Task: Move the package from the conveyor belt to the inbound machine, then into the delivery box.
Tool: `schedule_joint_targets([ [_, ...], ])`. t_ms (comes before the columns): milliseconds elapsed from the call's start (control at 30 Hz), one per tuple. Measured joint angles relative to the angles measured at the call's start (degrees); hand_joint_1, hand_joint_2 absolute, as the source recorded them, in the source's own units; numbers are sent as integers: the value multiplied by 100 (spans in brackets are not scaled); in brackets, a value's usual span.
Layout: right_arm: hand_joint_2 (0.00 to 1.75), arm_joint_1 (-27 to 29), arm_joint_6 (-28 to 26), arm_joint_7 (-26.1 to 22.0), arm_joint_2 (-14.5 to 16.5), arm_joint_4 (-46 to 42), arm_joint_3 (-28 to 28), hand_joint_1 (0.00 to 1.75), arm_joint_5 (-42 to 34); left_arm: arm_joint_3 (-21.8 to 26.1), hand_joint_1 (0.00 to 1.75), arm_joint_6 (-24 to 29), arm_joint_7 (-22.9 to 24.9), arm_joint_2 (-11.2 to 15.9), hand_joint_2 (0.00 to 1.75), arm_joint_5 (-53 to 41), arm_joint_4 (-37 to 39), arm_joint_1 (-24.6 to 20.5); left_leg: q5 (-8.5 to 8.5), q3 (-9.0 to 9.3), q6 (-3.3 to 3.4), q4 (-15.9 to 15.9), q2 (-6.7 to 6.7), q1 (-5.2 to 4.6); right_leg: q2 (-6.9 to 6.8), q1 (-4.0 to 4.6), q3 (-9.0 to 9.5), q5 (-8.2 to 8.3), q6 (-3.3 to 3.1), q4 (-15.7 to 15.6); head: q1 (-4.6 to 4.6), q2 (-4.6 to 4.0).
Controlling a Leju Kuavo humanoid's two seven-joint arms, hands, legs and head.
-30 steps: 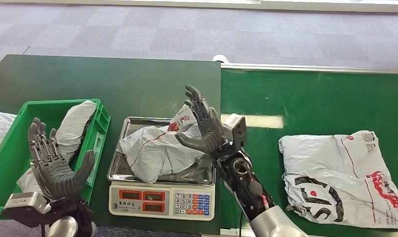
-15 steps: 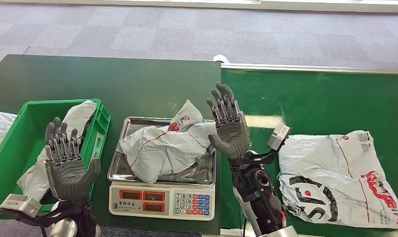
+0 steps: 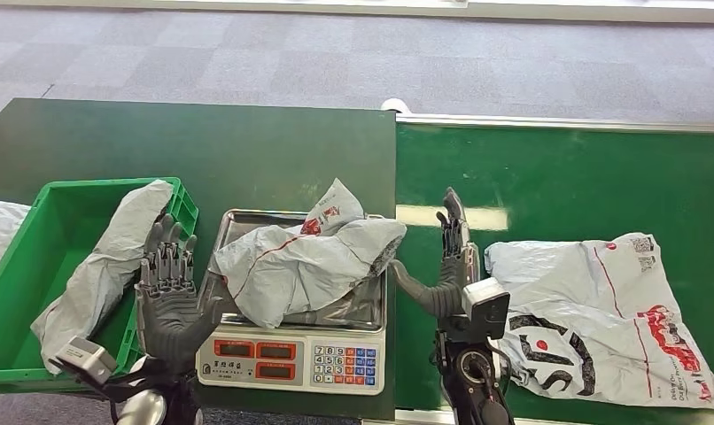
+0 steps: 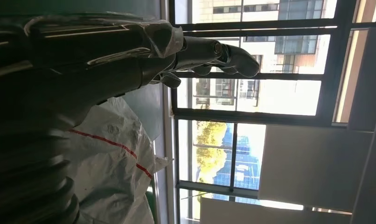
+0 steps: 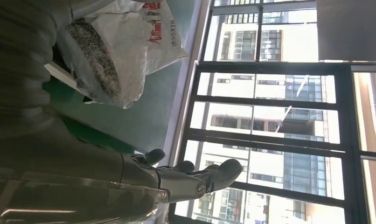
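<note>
grey carpet-tile floor point(image 3: 247, 53) beyond dark green table point(image 3: 203, 150); tall dark-framed windows point(image 4: 251, 112) w/ daylight, bldgs outside

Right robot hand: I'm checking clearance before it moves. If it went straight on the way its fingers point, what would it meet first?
Probably nothing: the right robot hand points up and away over the conveyor belt, and the right wrist view shows only windows beyond its fingertips.
</note>
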Motion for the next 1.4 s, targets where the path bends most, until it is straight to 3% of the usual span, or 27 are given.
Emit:
schedule_joint_targets([
  [567, 175, 621, -68, -74, 33, -395, -249, 0, 127, -574, 0, 836, 647, 309, 175, -2219, 695, -715, 0, 0, 0, 0, 0, 0, 0, 0, 0, 0, 0, 0, 0, 0],
  [1067, 175, 664, -54, 73, 43, -479, -313, 0, 348, -704, 0, 578, 953, 485, 175, -2455, 839, -865, 0, -1, 0, 0, 1, 0, 1, 0, 0, 0, 0, 0, -1, 0],
  [1400, 175, 718, 43, 128, 49, -478, -320, 0, 421, -841, 0, -222, 1364, 595, 175, -3306, 1124, -861, 0, -1, 0, 0, 0, 0, 0, 0, 1, 0, 0, 0, -1, 0],
])
